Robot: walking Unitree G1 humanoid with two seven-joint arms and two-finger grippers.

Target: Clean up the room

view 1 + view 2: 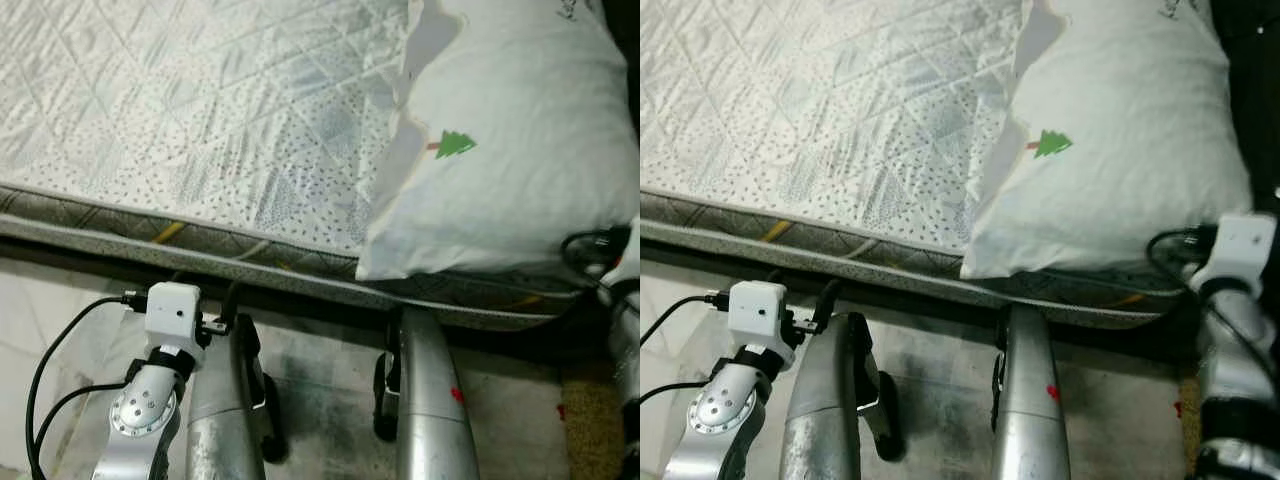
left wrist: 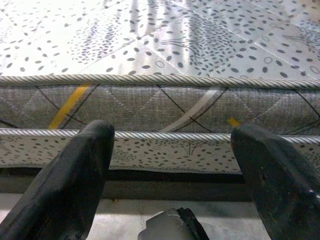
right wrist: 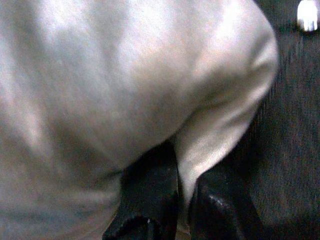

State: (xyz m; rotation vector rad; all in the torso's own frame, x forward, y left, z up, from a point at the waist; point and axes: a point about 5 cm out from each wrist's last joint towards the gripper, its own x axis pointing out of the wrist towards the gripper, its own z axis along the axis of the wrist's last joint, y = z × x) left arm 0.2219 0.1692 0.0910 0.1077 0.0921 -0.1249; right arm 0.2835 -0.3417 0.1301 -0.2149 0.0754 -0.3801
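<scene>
A white pillow (image 1: 520, 150) with a small green tree print lies on the right part of the bed, its near edge hanging over the side of the mattress (image 1: 200, 100). My right gripper (image 3: 185, 185) is shut on a fold of the pillow (image 3: 125, 75) at its near right corner, with the cloth pinched between the two black fingers (image 3: 150, 200). My left gripper (image 2: 172, 135) is open and holds nothing. It faces the grey side of the mattress (image 2: 150, 100) low down, close to it and not touching.
The quilted, dotted bed top reaches far to the left. Pale marble floor (image 1: 320, 380) lies below the bed edge, with my silver limbs (image 1: 430, 400) over it. A tan mat (image 1: 590, 420) sits at the lower right. Black cables (image 1: 60, 350) loop by the left wrist.
</scene>
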